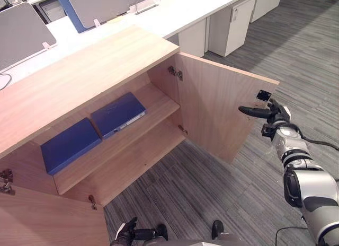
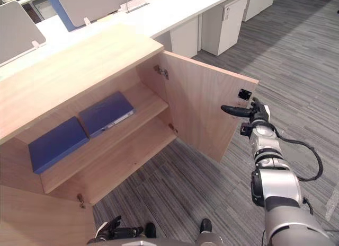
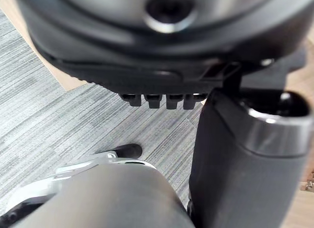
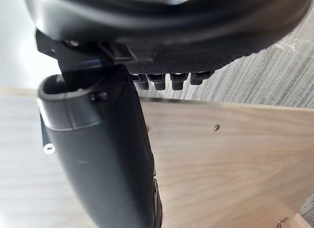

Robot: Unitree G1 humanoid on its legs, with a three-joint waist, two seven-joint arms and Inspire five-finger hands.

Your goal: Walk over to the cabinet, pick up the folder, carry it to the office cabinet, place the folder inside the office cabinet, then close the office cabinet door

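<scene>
Two blue folders lie flat on the middle shelf (image 1: 150,122) of the open wooden cabinet (image 1: 79,76): one (image 1: 117,114) toward the right, the other (image 1: 70,144) further left. My right hand (image 1: 271,116) is open at the outer edge of the cabinet's right door (image 1: 212,108), its thumb (image 4: 98,154) pointing at the door's face, just off the wood. The door panel (image 4: 221,164) fills the space past that hand. My left hand (image 1: 132,234) hangs low in front of the cabinet, relaxed and holding nothing.
The cabinet's left door (image 1: 47,219) stands open at the lower left. White desks (image 1: 175,12) with partition screens run behind the cabinet, and a white drawer unit (image 1: 233,23) stands beneath them. Grey striped carpet (image 1: 212,187) lies in front.
</scene>
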